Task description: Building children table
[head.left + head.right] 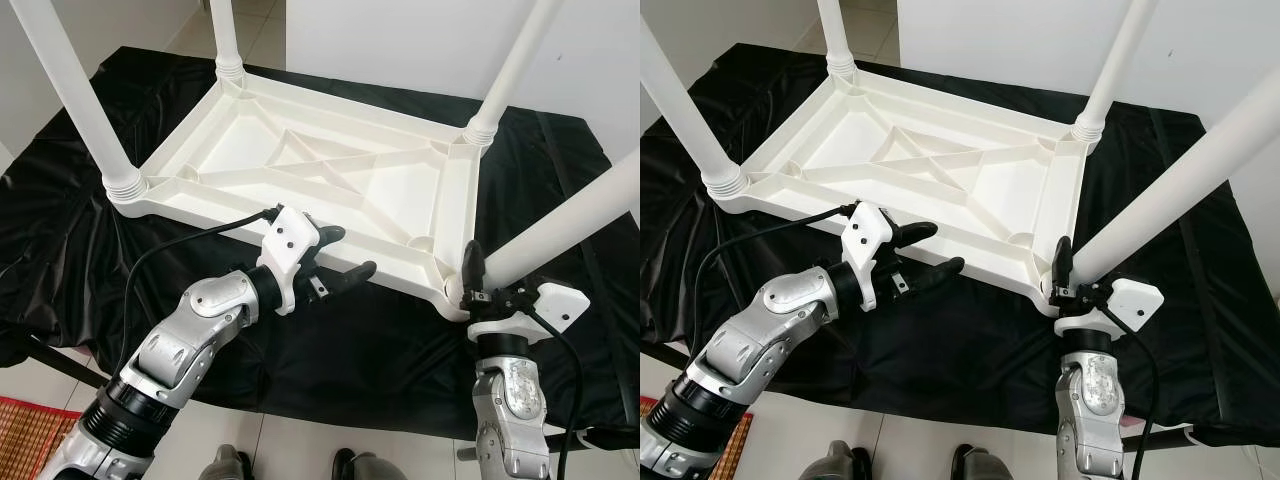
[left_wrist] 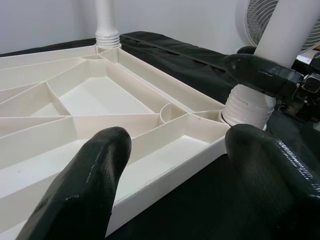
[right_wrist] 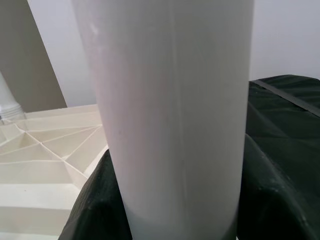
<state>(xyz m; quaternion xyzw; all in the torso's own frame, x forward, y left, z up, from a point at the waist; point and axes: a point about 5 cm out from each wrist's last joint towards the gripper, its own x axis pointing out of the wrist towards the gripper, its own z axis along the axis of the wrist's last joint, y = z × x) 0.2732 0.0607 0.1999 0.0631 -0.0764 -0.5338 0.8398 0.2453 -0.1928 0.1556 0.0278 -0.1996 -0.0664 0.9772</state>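
Observation:
The white plastic table (image 1: 200, 205) lies upside down on a black cloth, with four white legs sticking up from its corners. My right gripper (image 1: 478, 278) is shut on the near-right leg (image 1: 570, 225) just above its ribbed base (image 2: 247, 107). In the right wrist view that leg (image 3: 175, 110) stands between the black fingers (image 3: 95, 205). My left gripper (image 1: 352, 252) is open, hovering over the table's near long edge, a little left of that corner, holding nothing. Its fingers (image 2: 85, 190) frame the rim (image 2: 165, 175).
Black cloth (image 1: 330, 340) covers the low surface under the table. The other legs rise at near left (image 1: 85, 100), far left (image 1: 225, 35) and far right (image 1: 510, 70). A red mat (image 1: 30, 430) lies on the tile floor at lower left. A fan (image 2: 260, 15) stands behind.

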